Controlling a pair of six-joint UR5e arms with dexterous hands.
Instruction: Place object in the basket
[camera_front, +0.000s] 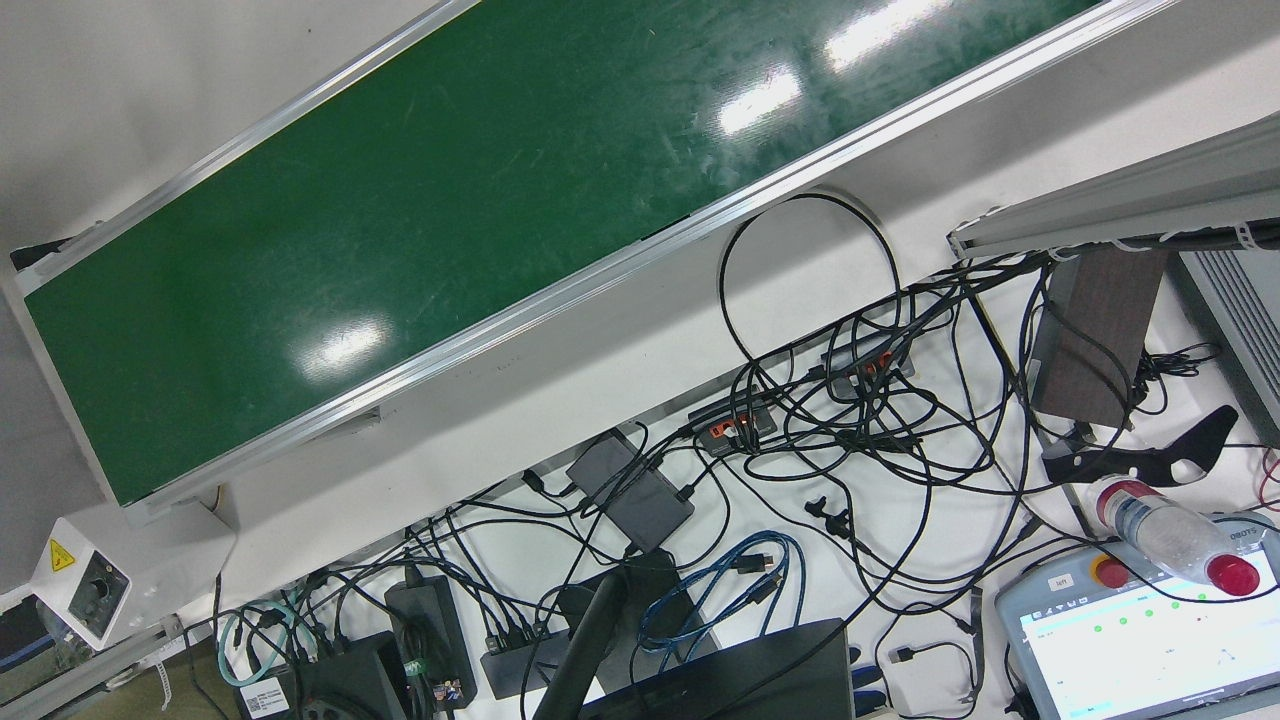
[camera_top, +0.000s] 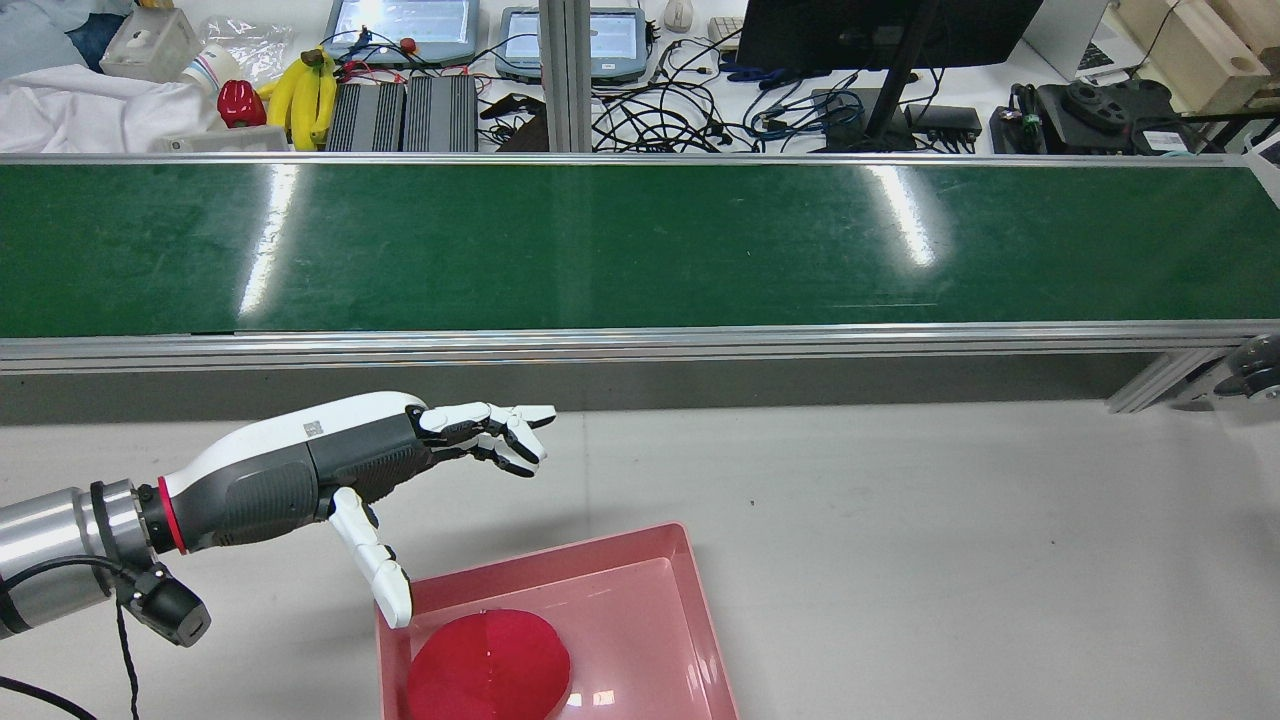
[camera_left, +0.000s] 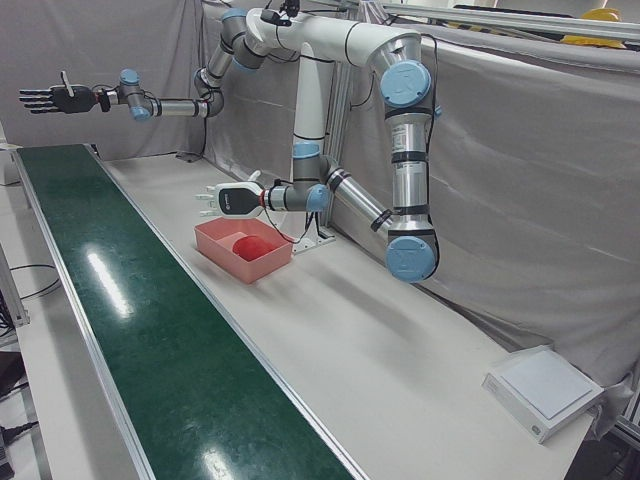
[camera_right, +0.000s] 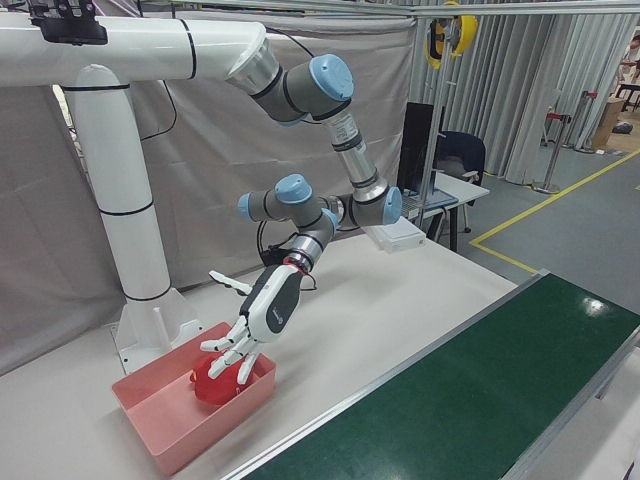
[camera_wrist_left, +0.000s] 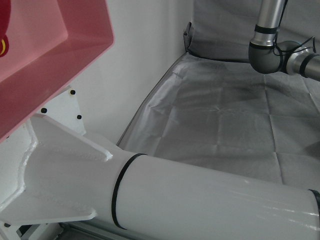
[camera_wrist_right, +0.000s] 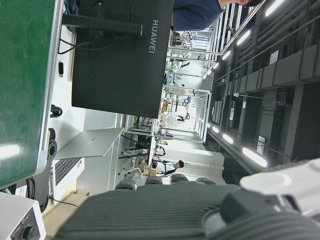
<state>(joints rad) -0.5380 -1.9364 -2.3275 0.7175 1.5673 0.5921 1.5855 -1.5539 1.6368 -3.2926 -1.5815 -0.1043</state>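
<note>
A flat round red object (camera_top: 490, 665) lies inside the pink basket (camera_top: 690, 600) at the near edge of the grey table. My left hand (camera_top: 400, 460) hovers over the basket's left corner, open, fingers spread toward the belt and thumb hanging down by the rim, holding nothing. From the corner views the same hand (camera_right: 255, 320) sits just above the red object (camera_right: 212, 385) and the basket (camera_left: 225, 258). My right hand (camera_left: 55, 98) is raised high over the far end of the belt, fingers spread, open. The left hand view shows the basket's wall (camera_wrist_left: 60, 45).
The green conveyor belt (camera_top: 640, 250) runs across the table beyond the basket, bare. Behind it a desk holds cables, a monitor (camera_top: 880, 30), tablets and bananas (camera_top: 305, 90). The white arm pedestal (camera_left: 310, 180) stands by the basket. A white box (camera_left: 545, 390) sits at the table's far corner.
</note>
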